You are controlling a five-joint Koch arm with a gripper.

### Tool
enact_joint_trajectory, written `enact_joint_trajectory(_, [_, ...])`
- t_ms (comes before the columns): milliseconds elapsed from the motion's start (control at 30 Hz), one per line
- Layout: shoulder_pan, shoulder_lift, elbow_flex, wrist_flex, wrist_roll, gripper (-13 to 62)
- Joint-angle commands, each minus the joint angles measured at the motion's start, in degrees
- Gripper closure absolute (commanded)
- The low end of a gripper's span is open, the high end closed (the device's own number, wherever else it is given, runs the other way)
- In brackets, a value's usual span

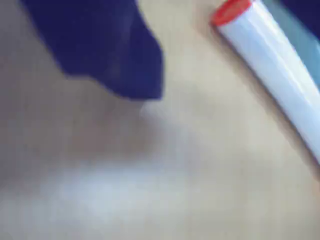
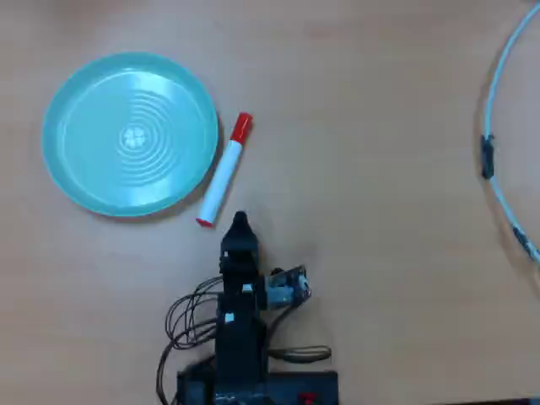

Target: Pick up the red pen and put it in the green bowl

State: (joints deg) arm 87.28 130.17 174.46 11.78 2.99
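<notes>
The red pen (image 2: pixel 224 173) lies flat on the wooden table with its white barrel slanted, its red cap at the far end and its small red tail end nearest the arm. It lies just right of the green bowl (image 2: pixel 52 160), close to the rim. In the wrist view the pen (image 1: pixel 275 65) crosses the upper right, and a sliver of the bowl (image 1: pixel 300 40) shows behind it. My gripper (image 2: pixel 240 221) is low over the table, just right of the pen's tail end, empty. One dark finger (image 1: pixel 110 50) shows at upper left; a second dark piece fills the top right corner, so the jaws stand apart.
A thin white cable (image 2: pixel 494 110) curves along the right edge of the overhead view. The arm's base and loose black wires (image 2: pixel 181 316) sit at the bottom centre. Bare wooden table surrounds the bowl and pen.
</notes>
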Motion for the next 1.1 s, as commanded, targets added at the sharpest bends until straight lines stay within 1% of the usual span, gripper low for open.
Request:
enact_joint_trajectory(0, [-0.2, 5.8, 5.3, 3.0, 0.2, 9.5])
enact_joint_trajectory(767, [-0.4, 5.8, 5.2, 2.9, -0.3, 9.6])
enact_joint_trajectory(1067, [0.0, 5.7, 0.4, 4.7, 0.3, 9.5])
